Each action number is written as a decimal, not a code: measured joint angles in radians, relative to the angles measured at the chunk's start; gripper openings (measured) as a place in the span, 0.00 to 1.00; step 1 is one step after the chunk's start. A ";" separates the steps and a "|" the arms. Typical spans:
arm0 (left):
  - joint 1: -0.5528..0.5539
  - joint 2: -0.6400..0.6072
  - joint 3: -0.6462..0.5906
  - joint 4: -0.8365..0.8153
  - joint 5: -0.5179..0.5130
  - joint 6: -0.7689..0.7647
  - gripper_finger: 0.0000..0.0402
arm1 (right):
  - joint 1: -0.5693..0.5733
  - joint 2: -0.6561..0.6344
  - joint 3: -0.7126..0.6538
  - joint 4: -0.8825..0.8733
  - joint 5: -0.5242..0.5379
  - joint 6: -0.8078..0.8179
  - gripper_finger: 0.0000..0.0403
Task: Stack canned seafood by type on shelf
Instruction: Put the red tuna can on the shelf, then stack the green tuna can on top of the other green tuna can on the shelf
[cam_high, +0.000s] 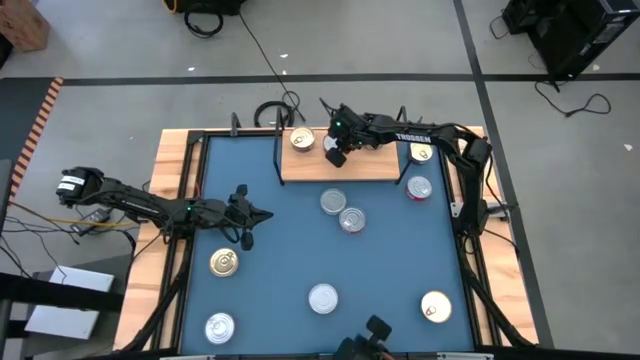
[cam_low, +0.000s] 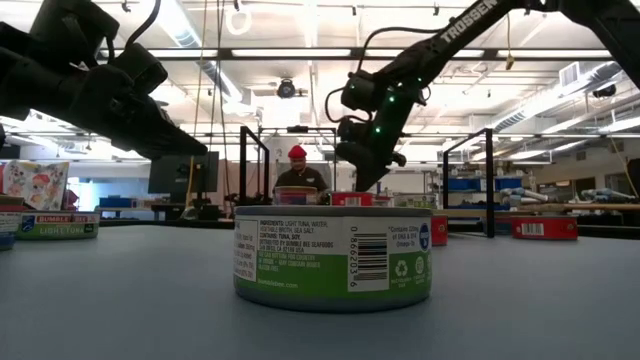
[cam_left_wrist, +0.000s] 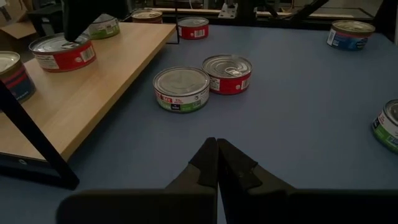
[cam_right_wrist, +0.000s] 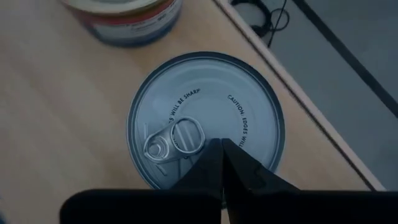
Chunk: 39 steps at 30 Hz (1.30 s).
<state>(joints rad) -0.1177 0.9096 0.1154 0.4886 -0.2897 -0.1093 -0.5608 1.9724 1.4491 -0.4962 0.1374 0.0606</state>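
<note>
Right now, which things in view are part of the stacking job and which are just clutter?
Job:
- shelf
- gold-lidded tin on it
- silver-lidded tin under the shut right end effector
- red-sided tin, loose on the blue table

Lying about:
- black gear on the floor
- brown box
- person behind the table

Grey concrete floor (cam_high: 120, 40) crossed by dark tape lines (cam_high: 300, 78). Ceiling strip lights (cam_low: 290, 52) lit. Far benches (cam_low: 560, 208), possibly shelving, and a seated person (cam_low: 298, 172).
</note>
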 joint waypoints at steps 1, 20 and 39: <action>0.000 0.000 0.000 0.001 0.000 0.000 0.01 | -0.002 0.000 -0.002 0.008 0.001 0.001 0.02; 0.000 0.000 0.000 0.001 0.000 0.000 0.01 | -0.017 0.004 -0.005 0.048 0.052 -0.042 0.02; 0.000 0.000 0.000 0.047 -0.004 0.001 0.01 | 0.158 -0.244 -0.098 0.040 0.027 -0.165 0.02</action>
<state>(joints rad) -0.1177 0.9092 0.1158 0.5353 -0.2935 -0.1085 -0.4032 1.7287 1.3509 -0.4566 0.1645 -0.1048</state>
